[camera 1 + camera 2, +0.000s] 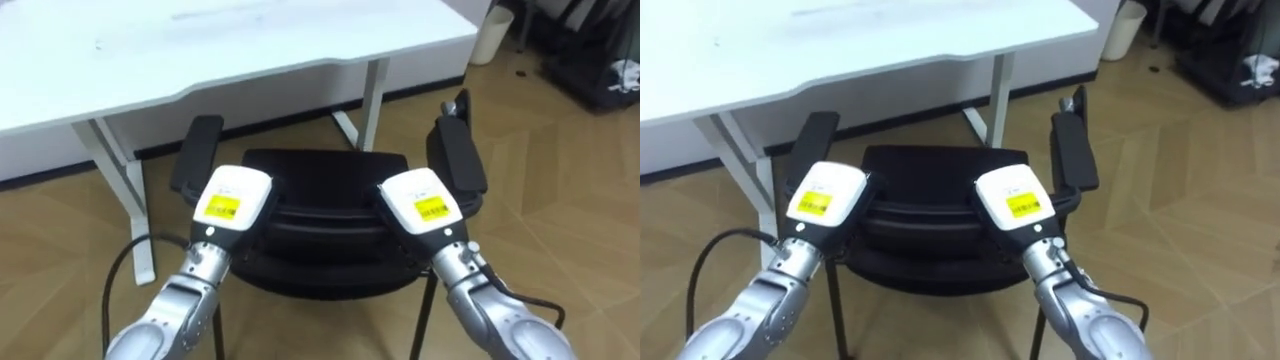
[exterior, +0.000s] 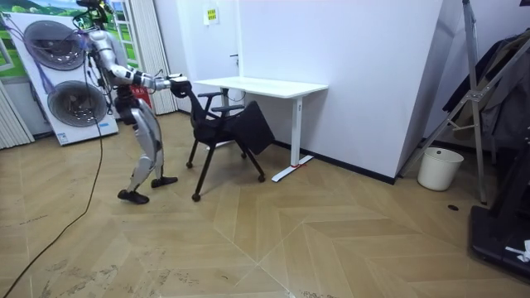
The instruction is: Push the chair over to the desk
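Black armchair [image 1: 325,175] with thin metal legs stands just short of the white-topped bench [image 1: 200,50], seat not yet under it; the left robot hand [image 1: 235,197] and right robot hand [image 1: 420,200] rest at its backrest, grip state cannot be told, so the push appears largely still to do.

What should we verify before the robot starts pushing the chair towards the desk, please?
1. Contact of left hand with the top of the chair: ok.
2. Contact of right hand with the top of the chair: ok.
3. Firmness of either hold: cannot tell.
4. Seat turned toward the white desk: ok.
5. Room for the right armrest past the desk leg: cannot tell.
6. Robot standing close behind the chair, as the room view shows: ok.
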